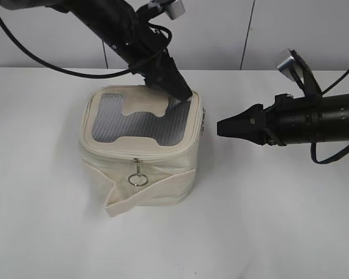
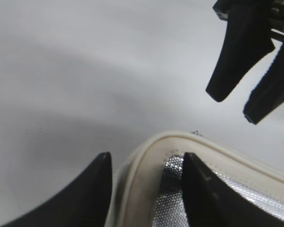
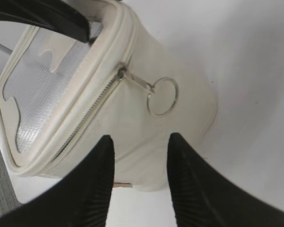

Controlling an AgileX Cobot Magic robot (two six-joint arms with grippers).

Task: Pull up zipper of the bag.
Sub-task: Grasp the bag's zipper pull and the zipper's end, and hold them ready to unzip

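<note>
The cream bag (image 1: pixel 157 165) stands in the middle of the table, its lid with the grey mesh window (image 1: pixel 110 116) facing up. One zipper slider with a ring pull (image 1: pixel 138 177) hangs at the front. A second slider (image 3: pixel 120 72) with its ring (image 3: pixel 162 96) lies on the bag's right side, on the zip track (image 3: pixel 87 116). My left gripper (image 1: pixel 183 93) is open and straddles the lid rim (image 2: pixel 144 179) at the back right corner, one finger on the mesh and one outside. My right gripper (image 1: pixel 221 127) is open and empty, a short way right of the bag, pointing at it.
The flat cream strap band (image 1: pixel 148 190) wraps low around the bag's front and sticks out at the lower left. The white table (image 1: pixel 267 221) ends at a pale wall behind. Black cables hang from both arms. The right gripper also shows in the left wrist view (image 2: pixel 248 90).
</note>
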